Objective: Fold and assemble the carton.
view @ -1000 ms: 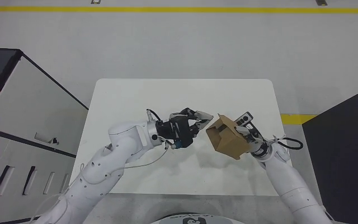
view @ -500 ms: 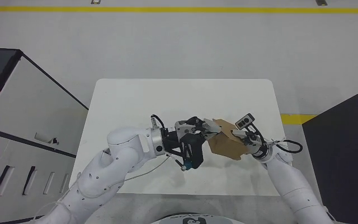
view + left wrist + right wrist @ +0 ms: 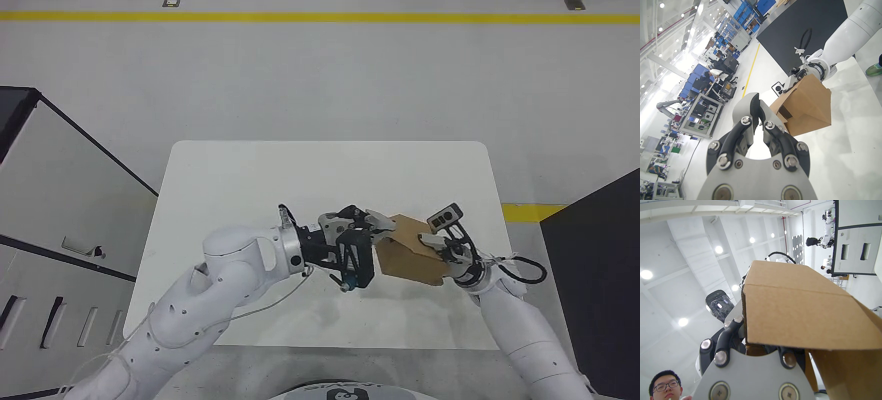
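Colours rn: brown cardboard carton is plain kraft tan outside, darker brown inside the open end + along the cut edges. White rounded desk is one flat white. Left end effector = silver-grey metal plate, black links, black ribbed pads, shiny silver screws. Right end effector has the same silver + black combo. Left arm and right arm are glossy white w/ black cables, plus a small teal bit at the left wrist. Floor is pale grey w/ a yellow stripe across it. Matte black panel off to the side.
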